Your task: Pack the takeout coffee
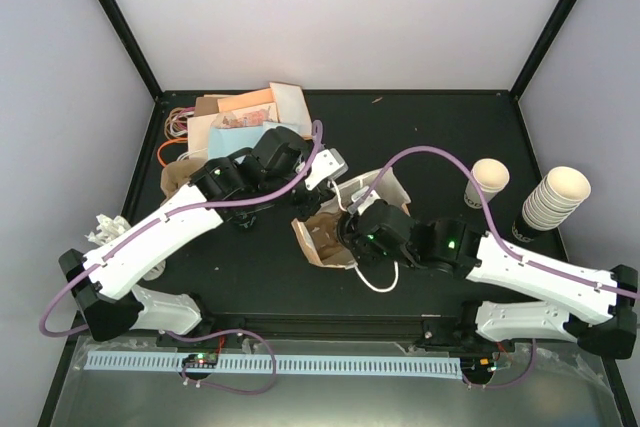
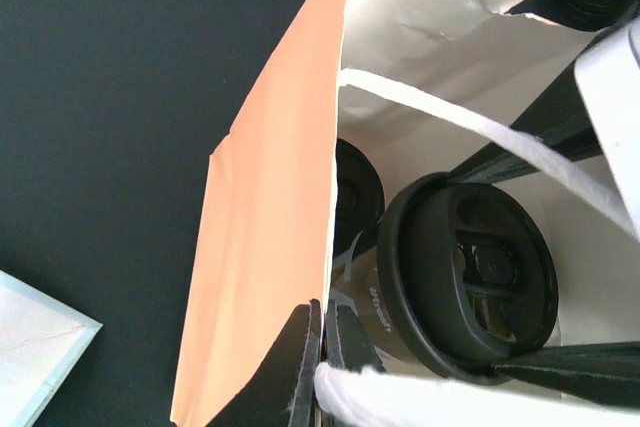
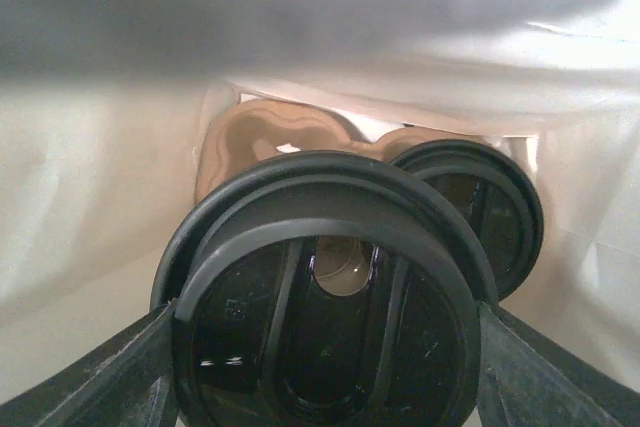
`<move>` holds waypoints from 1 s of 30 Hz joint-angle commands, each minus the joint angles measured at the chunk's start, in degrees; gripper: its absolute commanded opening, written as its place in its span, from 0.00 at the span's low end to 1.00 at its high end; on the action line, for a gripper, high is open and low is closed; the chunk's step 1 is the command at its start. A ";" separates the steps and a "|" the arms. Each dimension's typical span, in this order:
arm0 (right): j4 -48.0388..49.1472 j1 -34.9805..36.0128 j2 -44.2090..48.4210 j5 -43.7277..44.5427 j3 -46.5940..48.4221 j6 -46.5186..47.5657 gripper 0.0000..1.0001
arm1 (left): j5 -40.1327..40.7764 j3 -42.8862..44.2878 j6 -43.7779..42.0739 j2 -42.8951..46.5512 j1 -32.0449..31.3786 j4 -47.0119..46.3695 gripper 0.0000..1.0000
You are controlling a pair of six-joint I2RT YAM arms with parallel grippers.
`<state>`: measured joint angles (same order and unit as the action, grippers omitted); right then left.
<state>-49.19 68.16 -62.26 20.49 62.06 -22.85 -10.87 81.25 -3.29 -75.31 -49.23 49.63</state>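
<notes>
I am pinching the bag rim in my left gripper, jaws pressed together on it; my right gripper is reaching inside the bag, jaws clasping the coffee by its lid, beside a second lid

The takeout coffee sits inside the paper bag, with its round black lid turned toward the bag's open mouth. The lid has a raised rim and a sunken centre with a small sip hole, and it looks seated all the way round. In the left wrist view, a strip of pale cup wall with black lettering shows under the rim. My right claw has a finger against each side of the lid. Another black-lidded cup sits just beside my cup and deeper in the bag. From above, my claw hides my cup.
</notes>
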 commanded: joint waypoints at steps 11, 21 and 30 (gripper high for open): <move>4.05 7.65 5.98 13.64 -6.03 -8.96 0.61 | 3.95 3.25 8.59 -2.09 -0.72 -1.20 0.02; 6.15 7.69 7.44 10.55 -8.13 -6.24 0.61 | -1.46 1.28 10.14 -1.29 -0.63 -3.42 0.02; 4.22 10.13 0.89 8.86 -5.97 -2.99 0.61 | -1.89 1.43 9.61 -1.58 -0.67 -2.39 0.02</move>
<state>-44.51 77.47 -60.58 29.80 54.24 -27.35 -11.70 81.56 6.20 -77.12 -49.91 47.94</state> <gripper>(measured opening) 0.748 0.025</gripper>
